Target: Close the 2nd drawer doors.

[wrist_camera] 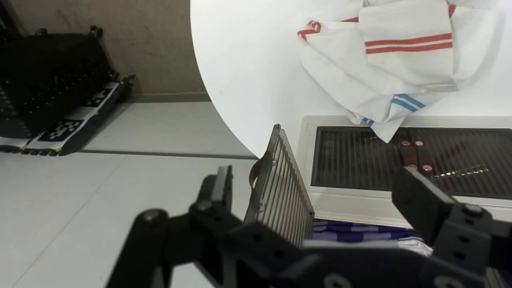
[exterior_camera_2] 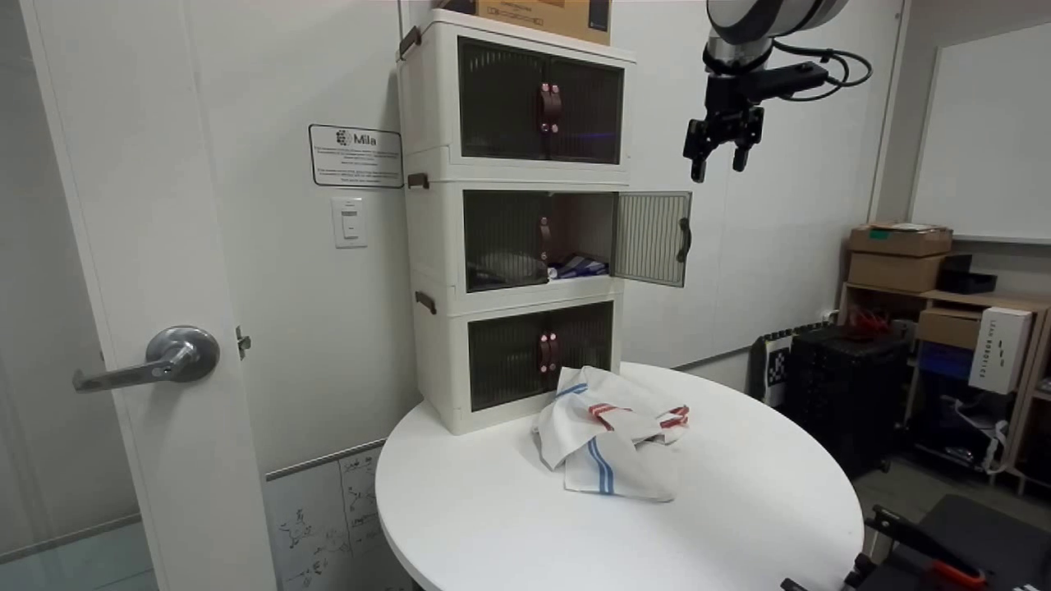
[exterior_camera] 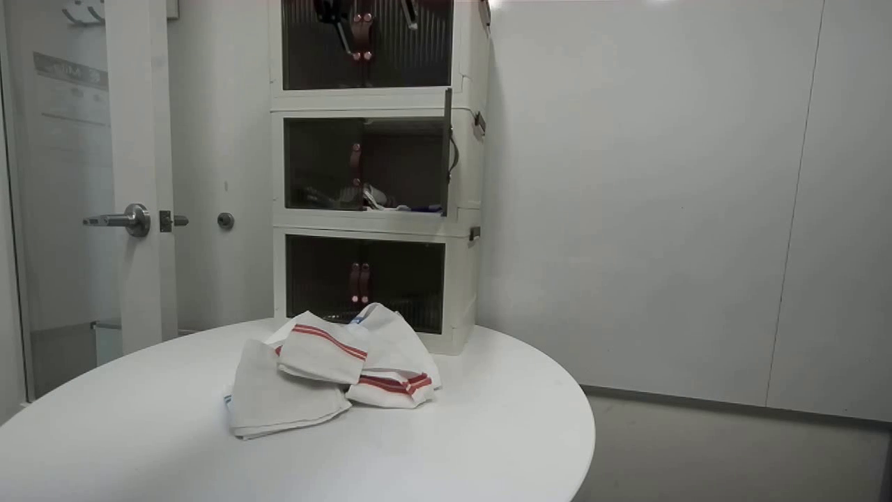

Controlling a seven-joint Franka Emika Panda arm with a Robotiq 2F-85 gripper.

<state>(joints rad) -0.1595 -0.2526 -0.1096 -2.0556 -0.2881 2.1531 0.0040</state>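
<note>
Open, dark-tinted, ribbed middle-tier door (exterior_camera_2: 650,238) seems light, stiff; push at dark curved handle (exterior_camera_2: 686,239). Black pincer (exterior_camera_2: 719,170): fingers apart.

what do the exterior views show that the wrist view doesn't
Only the exterior views: silver lever door handle, dark ribbed top-tier doors.

Only the wrist view: two black-and-white square markers together; an exterior view shows one.

Shared: open dark-tinted middle-tier door, white cloth with red and blue stripes, round white table, black end effector.
</note>
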